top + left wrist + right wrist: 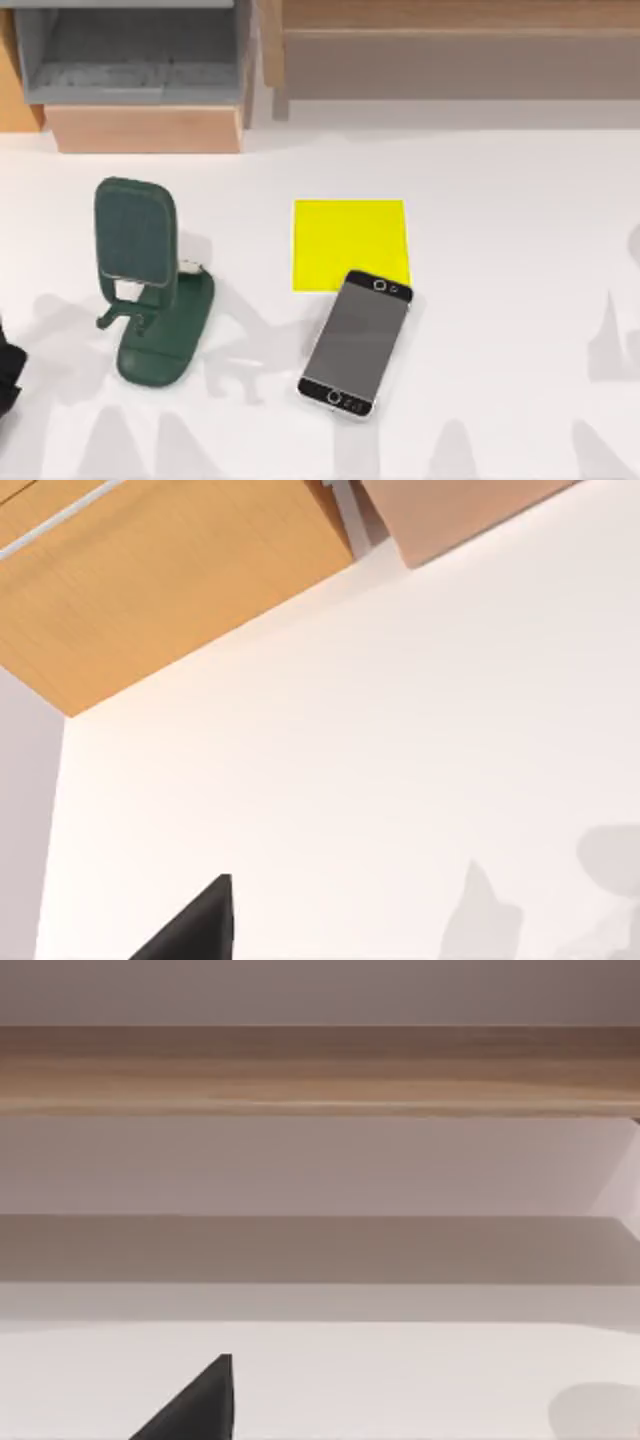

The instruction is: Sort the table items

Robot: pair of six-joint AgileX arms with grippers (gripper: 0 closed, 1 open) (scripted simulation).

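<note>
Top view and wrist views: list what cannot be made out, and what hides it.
1. Dark shape, top view: cut off by the left edge; identity unclear.
2. Small white item, top view: mostly hidden behind the green stand.
3. Yellow square, top view: one corner covered by the smartphone.
4. Left tool, right tool, wrist views: cut off by the picture edge.

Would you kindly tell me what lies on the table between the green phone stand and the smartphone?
In the top view, nothing: bare white table separates the green phone stand from the smartphone, crossed by faint shadows.
</note>
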